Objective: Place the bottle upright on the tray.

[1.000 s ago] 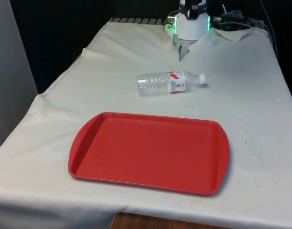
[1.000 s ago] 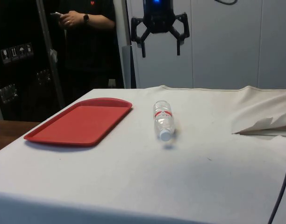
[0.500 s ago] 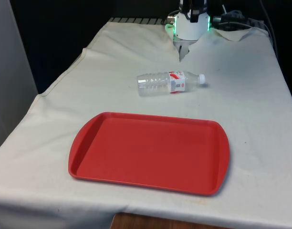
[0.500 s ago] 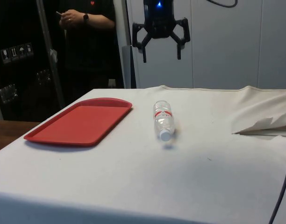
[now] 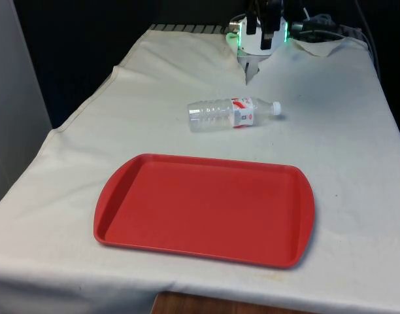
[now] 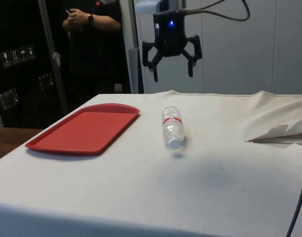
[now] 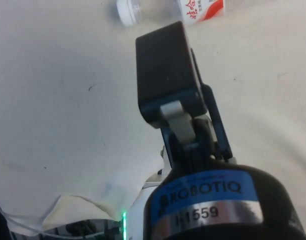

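A clear plastic bottle with a white cap and a red-and-white label lies on its side on the white cloth, cap towards the front view's right. In the side view the bottle points its cap at the camera. The red tray lies nearer the table's front edge, with nothing on it. My gripper hangs open well above the bottle, with nothing between its fingers. The front view has my gripper at the far end, beyond the bottle. In the wrist view a black finger points towards the bottle's cap.
A person in dark clothes stands beyond the tray in the side view. The cloth is rucked into a fold near the robot's base. Open cloth surrounds the bottle.
The gripper has come lower towards the bottle and stays open. Bottle and tray have not moved.
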### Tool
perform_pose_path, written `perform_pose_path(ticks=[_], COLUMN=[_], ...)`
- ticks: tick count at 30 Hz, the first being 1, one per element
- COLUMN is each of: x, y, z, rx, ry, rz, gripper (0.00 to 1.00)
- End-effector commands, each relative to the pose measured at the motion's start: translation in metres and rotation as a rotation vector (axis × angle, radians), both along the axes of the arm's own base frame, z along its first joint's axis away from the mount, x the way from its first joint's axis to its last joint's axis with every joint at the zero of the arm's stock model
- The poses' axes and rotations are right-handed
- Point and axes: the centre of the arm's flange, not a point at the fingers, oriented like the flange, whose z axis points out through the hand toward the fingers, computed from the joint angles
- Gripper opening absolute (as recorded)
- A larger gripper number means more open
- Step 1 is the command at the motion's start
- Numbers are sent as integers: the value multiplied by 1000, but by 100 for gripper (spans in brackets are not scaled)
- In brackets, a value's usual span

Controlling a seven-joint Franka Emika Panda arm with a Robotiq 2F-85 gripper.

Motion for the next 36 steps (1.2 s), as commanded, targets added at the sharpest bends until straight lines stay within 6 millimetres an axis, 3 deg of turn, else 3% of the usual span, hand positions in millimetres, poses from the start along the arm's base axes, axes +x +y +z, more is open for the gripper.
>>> perform_pose_path(ticks=[1,36], x=[0,5], y=[-1,-1], z=[-4,-57], rx=[-5,-3], ry=[-11,34], rz=[11,-38], gripper=[100,100])
